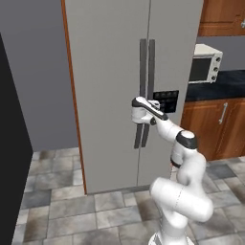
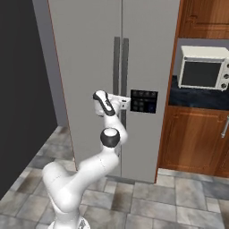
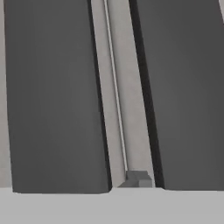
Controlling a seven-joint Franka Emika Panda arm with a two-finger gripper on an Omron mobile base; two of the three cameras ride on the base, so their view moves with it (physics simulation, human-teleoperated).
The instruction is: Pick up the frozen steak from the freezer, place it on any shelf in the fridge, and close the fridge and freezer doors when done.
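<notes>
From the left base view, my white arm reaches up and forward from the lower right to the tall flat grey refrigerator, and my gripper sits right at the pair of dark grey vertical bar handles where the two doors meet. The left grey door and the right grey door both lie flush and shut, the left handle and right handle running side by side either side of the seam. The small black dispenser panel is on the right door, just beside my hand. A white microwave oven stands on the dark countertop to the right of the refrigerator, over brown wooden cabinets. From the right base view, my arm rises from the lower left and my gripper presses in at the handles, just left of the black panel; both doors are closed here too. In the hand view, the two dark handle bars stand very close before me, the left bar and the right bar, with the pale door seam between them. My jaws are clenched, at their tightest, though I cannot tell from these views whether they actually grip a handle. The steak is nowhere I can make out.
</notes>
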